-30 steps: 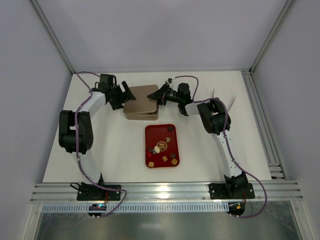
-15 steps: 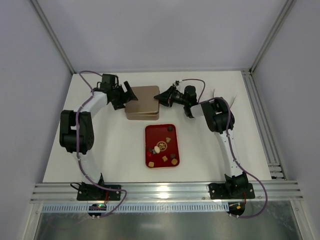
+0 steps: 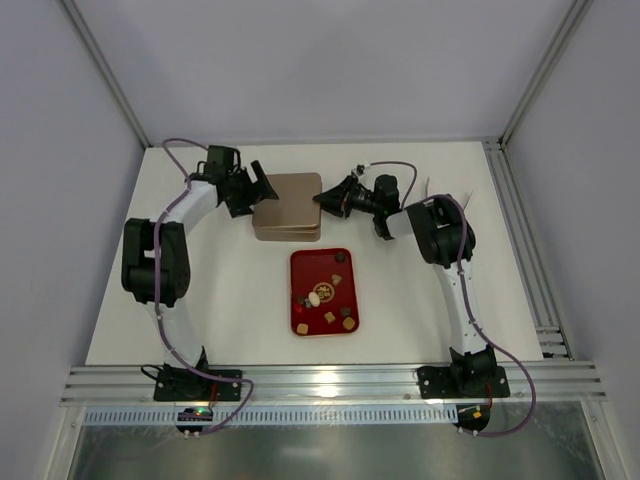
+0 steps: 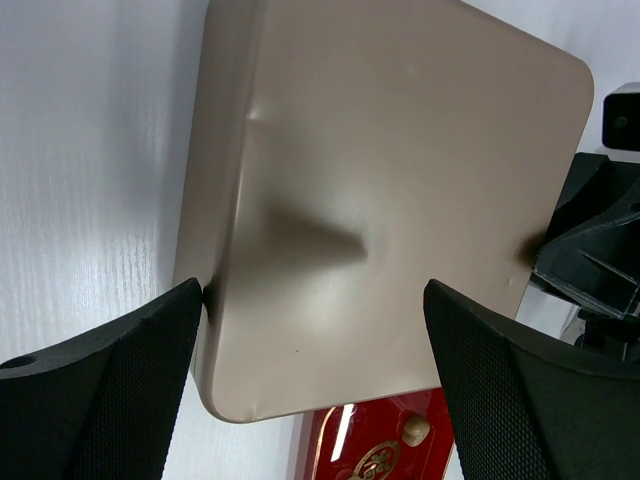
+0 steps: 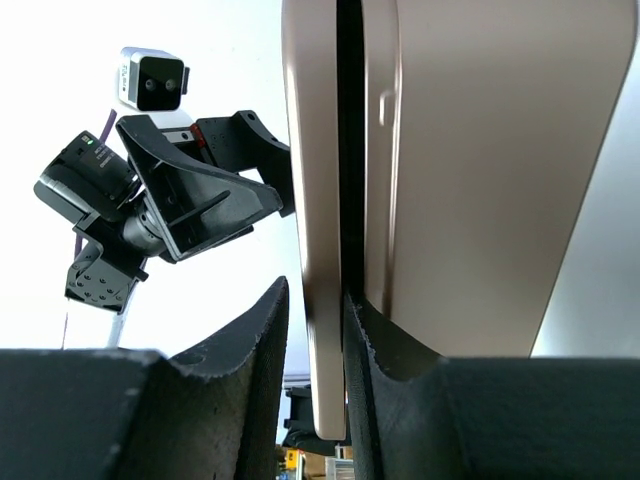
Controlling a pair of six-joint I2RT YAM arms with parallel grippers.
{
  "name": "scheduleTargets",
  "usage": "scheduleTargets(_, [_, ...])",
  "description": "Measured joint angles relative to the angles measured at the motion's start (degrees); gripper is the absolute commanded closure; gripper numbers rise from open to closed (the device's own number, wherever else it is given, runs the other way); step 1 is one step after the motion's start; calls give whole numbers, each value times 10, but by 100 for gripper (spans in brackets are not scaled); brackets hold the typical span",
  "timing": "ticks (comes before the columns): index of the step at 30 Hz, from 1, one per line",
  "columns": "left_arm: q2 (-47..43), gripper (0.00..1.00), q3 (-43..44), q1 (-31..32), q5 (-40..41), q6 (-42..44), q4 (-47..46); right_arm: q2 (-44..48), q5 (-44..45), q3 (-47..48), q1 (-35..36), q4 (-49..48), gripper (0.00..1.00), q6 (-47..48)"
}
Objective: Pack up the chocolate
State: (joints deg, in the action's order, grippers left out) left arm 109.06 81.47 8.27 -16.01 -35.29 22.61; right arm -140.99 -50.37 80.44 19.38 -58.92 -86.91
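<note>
A tan metal box [image 3: 287, 205] with its lid on stands at the back of the table. My left gripper [image 3: 258, 187] is open at the box's left side; in the left wrist view [image 4: 312, 300] one finger touches the box's side wall [image 4: 390, 200]. My right gripper [image 3: 328, 197] is open at the box's right edge. In the right wrist view [image 5: 315, 300] the lid's rim [image 5: 315, 150] lies between the fingers, one finger in the gap over the base [image 5: 500, 150]. Several chocolates [image 3: 314, 299] lie on the red tray [image 3: 310, 265].
The red tray sits just in front of the box; its far end and a cream chocolate [image 4: 415, 430] show in the left wrist view. Aluminium rails run along the right edge [image 3: 520, 250] and the front edge [image 3: 330, 385]. Grey walls enclose the table.
Both grippers and the box have shifted a little to the right. The tray and its chocolates have not moved.
</note>
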Motion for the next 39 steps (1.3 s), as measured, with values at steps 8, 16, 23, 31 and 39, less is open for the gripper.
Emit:
scheduleTargets(8, [7,11,0,4,4,1,4,13,-4,-28,-11,-9,70,4])
scheduleTargets(16, [14,11,18,10,12,12,19,22,-8,-50,-21,-20,68,9])
scheduleTargets(23, [20,11,31,17,21,19,30,29,-8,-66,-25,1,61,40])
scheduleTargets(31, [35,11,61,30,39,37,60,63,-4,-71,-26,100,52,121])
scheduleTargets(39, [61,12,108,51,83,56,109,101,9,-69,-26,184,43,208])
